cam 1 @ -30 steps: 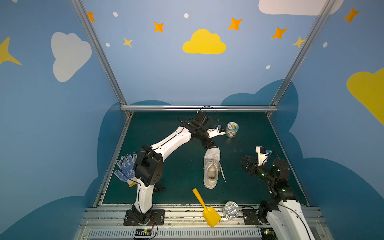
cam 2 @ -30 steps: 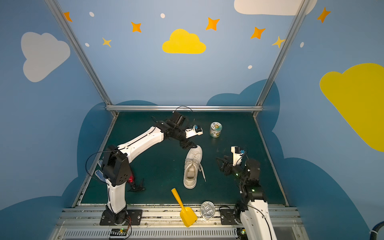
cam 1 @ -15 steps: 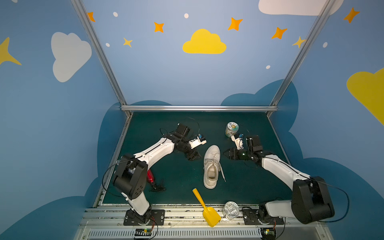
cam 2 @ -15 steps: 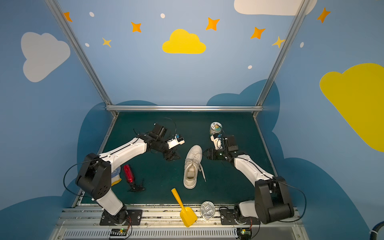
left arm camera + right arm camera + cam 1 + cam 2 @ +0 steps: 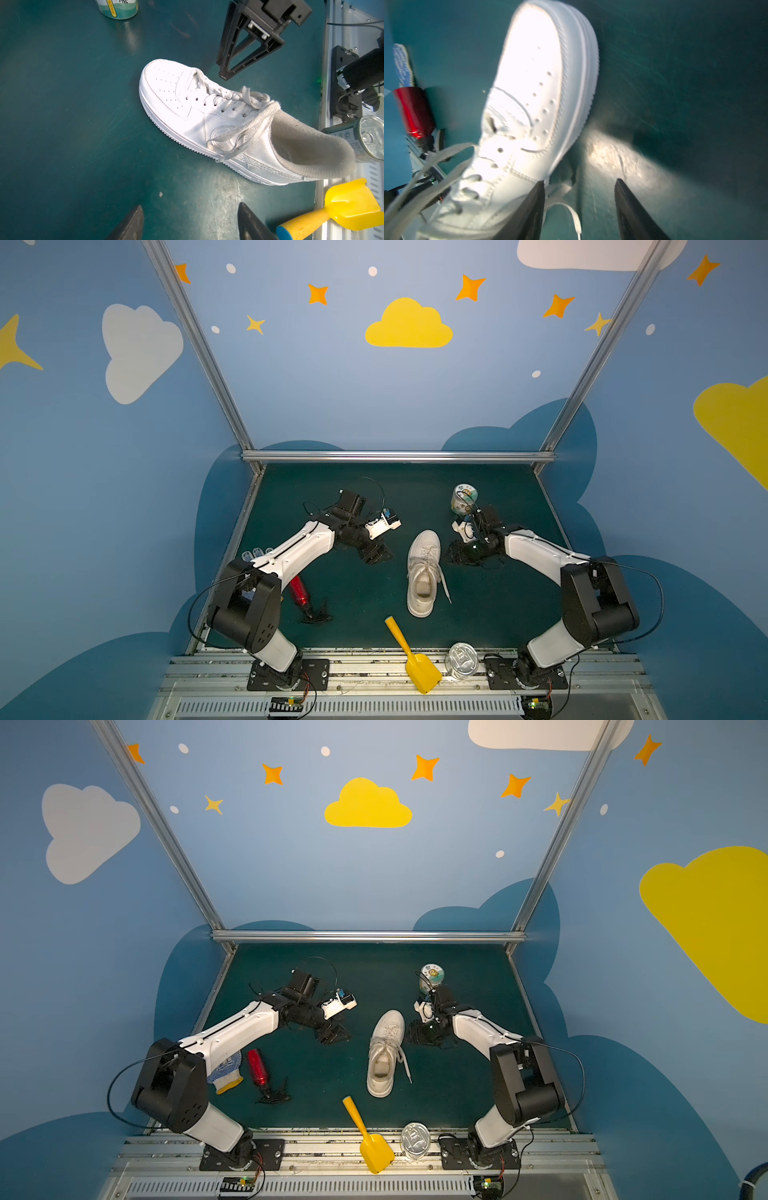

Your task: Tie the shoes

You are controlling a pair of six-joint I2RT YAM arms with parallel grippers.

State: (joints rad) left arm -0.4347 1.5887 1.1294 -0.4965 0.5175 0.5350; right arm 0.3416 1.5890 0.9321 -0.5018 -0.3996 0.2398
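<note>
Right arm, folded back at the near right corner a second ago, now reaches beside the white low-top leather sneaker [image 5: 424, 568], which lies mid-bench, toe toward the far edge. Left tool [image 5: 189, 218] and right tool [image 5: 579, 207] both stand spread, empty. Closing now, the right one may nip the sole rather than the flat white lace [image 5: 444, 587], or shove the sneaker. The printed can [image 5: 464, 497] near its wrist could tip, while the yellow plastic scoop [image 5: 411, 655] lies clear.

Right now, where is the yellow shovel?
In both top views the yellow shovel lies at the middle of the front edge of the green mat, just in front of the heel of the white sneaker, with the silver can beside its scoop.
</note>
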